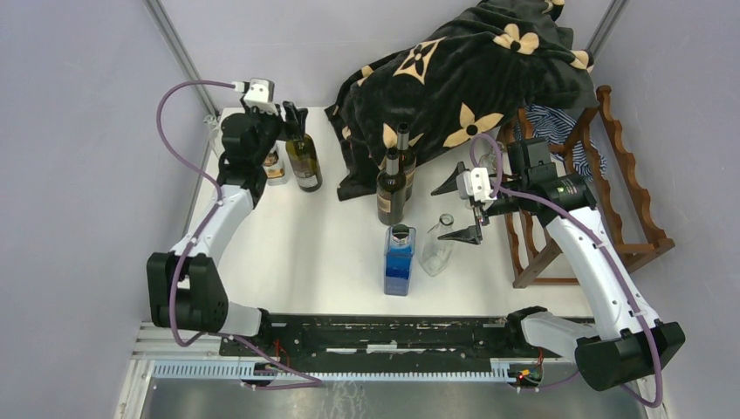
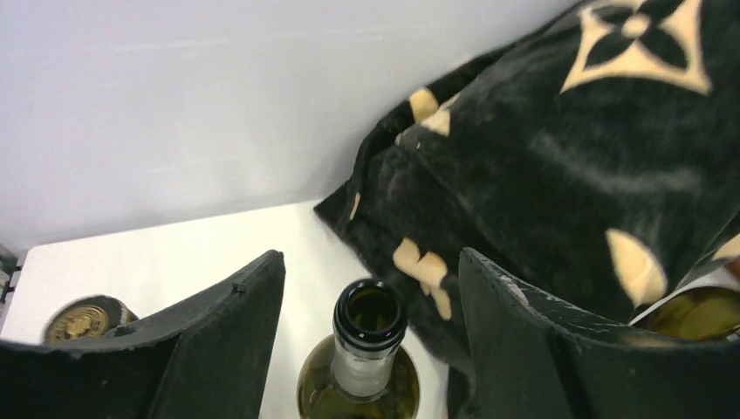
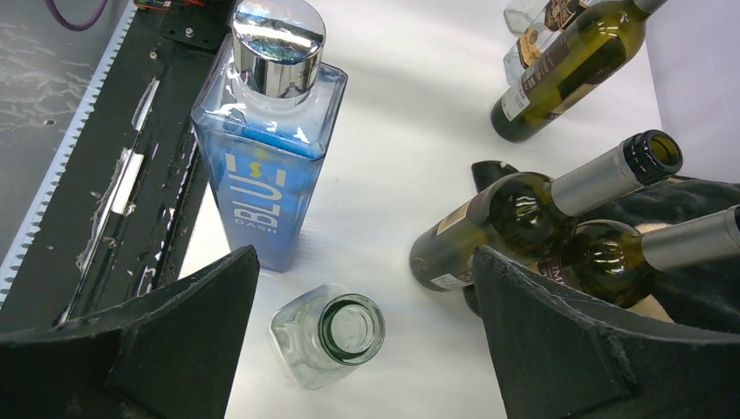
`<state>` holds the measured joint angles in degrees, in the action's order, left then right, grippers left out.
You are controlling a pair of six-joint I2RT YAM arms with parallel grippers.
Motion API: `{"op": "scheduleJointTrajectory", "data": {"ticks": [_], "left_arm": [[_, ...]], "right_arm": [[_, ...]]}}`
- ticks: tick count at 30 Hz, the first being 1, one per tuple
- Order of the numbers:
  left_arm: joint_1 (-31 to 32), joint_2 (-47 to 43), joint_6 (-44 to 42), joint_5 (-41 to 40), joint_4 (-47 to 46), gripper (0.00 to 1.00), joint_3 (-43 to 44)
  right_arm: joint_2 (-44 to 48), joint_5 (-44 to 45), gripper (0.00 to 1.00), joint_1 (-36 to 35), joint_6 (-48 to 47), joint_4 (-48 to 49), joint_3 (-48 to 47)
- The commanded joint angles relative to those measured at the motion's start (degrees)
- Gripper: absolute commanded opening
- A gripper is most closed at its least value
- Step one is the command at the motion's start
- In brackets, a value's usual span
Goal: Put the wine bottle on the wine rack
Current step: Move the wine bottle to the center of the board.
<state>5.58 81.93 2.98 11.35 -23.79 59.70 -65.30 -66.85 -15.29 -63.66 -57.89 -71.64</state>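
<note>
Wine bottle (image 2: 362, 360), far-left table (image 1: 332, 253) corner: left hand (image 2: 371, 262) spread astride neck, best centred lower before clenching; right hand (image 3: 365, 262) spread, empty.

The white surface (image 1: 332, 253) carried a scatter of bottles. Near its far left corner stood an olive-green glass wine bottle (image 1: 304, 163), upright and uncorked, with a smaller gold-marked bottle (image 1: 274, 166) just beside it on the left. Around the middle a dark glass wine bottle with a brown label (image 1: 392, 190) stood close to a second dark wine bottle (image 1: 405, 157), which was set against a black plush blanket with beige flower motifs (image 1: 462, 78) heaped over the far right part. Nearer stood a blue square glass bottle with a silver cap (image 1: 399, 262), and just right of it a small clear glass bottle (image 1: 435, 253) with an open mouth. A dark reddish-brown wooden wine rack with scalloped rails (image 1: 624, 188) stood at the right edge.
</note>
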Motion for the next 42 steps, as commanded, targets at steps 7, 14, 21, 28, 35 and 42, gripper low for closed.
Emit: {"op": "scheduleJointTrajectory", "data": {"ticks": [7, 14, 21, 28, 35, 42], "left_arm": [[-0.1, -16.8, 8.3, 19.3, 16.5, 0.87, 5.6], [8.4, -31.4, 6.9, 43.3, 3.3, 0.89, -13.1], [24.5, -35.6, -6.4, 37.6, 9.1, 0.91, -19.7], [33.1, -30.1, -9.8, 34.2, 7.1, 0.95, -20.2], [36.0, -25.8, -12.1, 34.8, 9.0, 1.0, -18.6], [37.8, -22.1, -11.1, 33.6, 7.1, 1.0, -18.6]], "right_arm": [[0.5, 2.9, 0.98, -0.3, 0.4, -0.2, -2.6], [1.0, 6.5, 0.98, -0.3, 4.5, 2.1, 0.5], [1.0, 6.9, 0.98, -0.3, 5.9, 3.4, 1.4], [1.1, 7.2, 0.98, -0.3, 6.8, 4.4, 2.4], [1.0, 6.9, 0.98, -0.3, 6.9, 4.7, 2.6], [0.7, 6.6, 0.98, -0.3, 7.1, 5.2, 3.1]]}}
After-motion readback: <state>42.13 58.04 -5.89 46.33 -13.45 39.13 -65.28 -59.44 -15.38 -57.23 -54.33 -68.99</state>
